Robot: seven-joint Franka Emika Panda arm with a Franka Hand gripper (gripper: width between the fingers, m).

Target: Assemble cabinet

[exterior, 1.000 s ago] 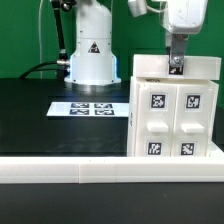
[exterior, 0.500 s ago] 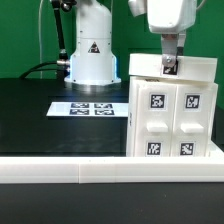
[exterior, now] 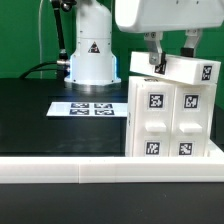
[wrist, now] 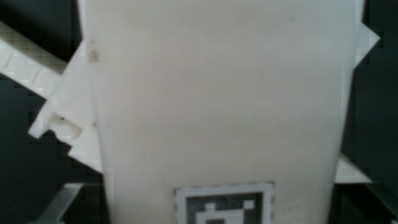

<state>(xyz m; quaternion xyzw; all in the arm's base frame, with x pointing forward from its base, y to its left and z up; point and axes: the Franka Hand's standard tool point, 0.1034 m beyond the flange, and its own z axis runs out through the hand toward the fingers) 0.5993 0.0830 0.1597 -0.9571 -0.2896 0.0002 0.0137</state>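
Observation:
The cabinet (exterior: 170, 120), a large white box with a two-panel tagged face, stands upright at the exterior view's right. Across its top lies a flat white panel (exterior: 190, 70) with a tag at its right end. The panel is turned, its right end a little nearer the camera. My gripper (exterior: 157, 66) comes down from above onto the panel's middle, and its fingers are shut on the panel's edges. In the wrist view the same panel (wrist: 214, 100) fills most of the picture, with a tag (wrist: 231, 207) at its near end. The fingertips are hidden there.
The marker board (exterior: 88, 108) lies flat on the black table (exterior: 40, 120), left of the cabinet. The arm's white base (exterior: 90, 55) stands behind the marker board. A white rail (exterior: 90, 168) runs along the table's front edge.
The hand has turned. The top panel, square to the cabinet before, now sits turned on it. The jaws' width has not changed.

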